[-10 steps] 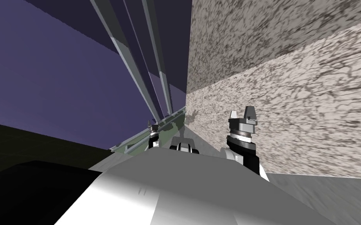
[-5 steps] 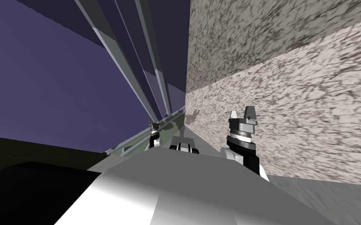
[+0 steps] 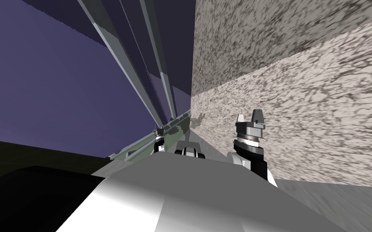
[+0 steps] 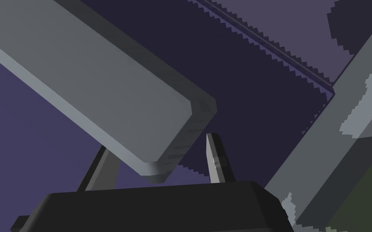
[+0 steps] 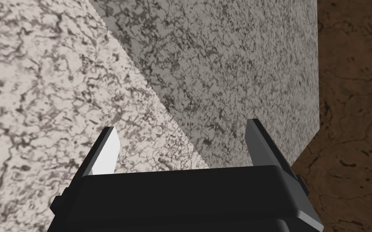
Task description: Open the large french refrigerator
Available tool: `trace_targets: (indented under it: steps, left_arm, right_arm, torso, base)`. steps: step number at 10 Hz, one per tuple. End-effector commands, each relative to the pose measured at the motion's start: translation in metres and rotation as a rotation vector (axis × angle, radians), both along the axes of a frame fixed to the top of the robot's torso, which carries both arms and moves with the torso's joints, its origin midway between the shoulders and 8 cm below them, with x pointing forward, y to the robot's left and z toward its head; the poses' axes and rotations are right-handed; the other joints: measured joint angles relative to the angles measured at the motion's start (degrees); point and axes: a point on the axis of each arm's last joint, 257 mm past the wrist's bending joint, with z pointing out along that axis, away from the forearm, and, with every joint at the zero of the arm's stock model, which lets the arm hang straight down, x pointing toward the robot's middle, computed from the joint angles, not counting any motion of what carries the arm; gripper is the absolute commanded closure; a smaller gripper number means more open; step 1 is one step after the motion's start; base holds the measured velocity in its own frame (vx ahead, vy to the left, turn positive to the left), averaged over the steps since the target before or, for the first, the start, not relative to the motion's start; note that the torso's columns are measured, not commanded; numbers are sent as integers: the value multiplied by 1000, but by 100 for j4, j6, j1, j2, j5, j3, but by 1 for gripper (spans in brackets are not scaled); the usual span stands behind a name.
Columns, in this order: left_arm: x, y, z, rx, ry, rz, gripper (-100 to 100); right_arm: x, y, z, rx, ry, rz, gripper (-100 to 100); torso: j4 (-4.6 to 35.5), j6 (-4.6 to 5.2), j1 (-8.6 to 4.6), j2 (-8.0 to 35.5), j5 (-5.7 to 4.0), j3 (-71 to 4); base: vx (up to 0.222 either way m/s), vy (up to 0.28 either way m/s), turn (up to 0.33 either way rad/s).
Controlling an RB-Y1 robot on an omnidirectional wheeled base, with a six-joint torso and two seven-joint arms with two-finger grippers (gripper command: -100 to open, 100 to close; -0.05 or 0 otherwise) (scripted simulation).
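My left gripper (image 4: 156, 147) has the lower end of the refrigerator's door handle (image 4: 100, 80) clamped; the right gripper (image 3: 248, 115) is idle.

Closest to me, the left jaws are drawn in narrow on the grey bar. One finger (image 4: 215, 161) lies against its end corner, and the other is half hidden behind it. From that grip the handle's long axis runs straight up and away along the purple refrigerator door (image 3: 60, 80). A second grey handle (image 3: 156, 48) stands just beside it, towards the fridge's middle. The right gripper hangs well off to the side with its jaws wide and empty, facing the speckled wall (image 3: 302, 121), so the left arm is the one placed to work. I judge the pull must come back toward me, across the bar's length, swinging the door out to my left.
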Motion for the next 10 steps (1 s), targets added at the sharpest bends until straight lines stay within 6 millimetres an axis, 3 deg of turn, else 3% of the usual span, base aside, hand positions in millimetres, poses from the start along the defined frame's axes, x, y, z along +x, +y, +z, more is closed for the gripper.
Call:
trace_targets:
  steps: [1,4,8,9,10]
  left_arm:
    - [16,-23,5,-1,0,-84,100]
    - [31,-47,9,-1,2,-167,100]
    - [47,-80,13,0,9,-275,100]
    - [43,-71,6,-5,27,-252,100]
    - [43,-88,6,-4,27,-310,100]
  right_arm:
    - [0,0,0,0,0,0,0]
    - [0,0,0,0,0,0,0]
    - [0,0,0,0,0,0,0]
    - [0,0,0,0,0,0,0]
    - [0,0,0,0,0,0,0]
  torso:
    - [10,25,2,38,3,19]
    - [26,-13,-35,45,-24,23]
    - [39,5,-32,32,-34,11]
    - [43,14,-45,45,-37,18]
    - [34,-8,-40,16,-36,5]
  base:
    - [-313,103,-181]
    - [-266,49,-133]
    - [-216,45,-104]
    - [-108,20,-44]
    - [-169,60,-158]
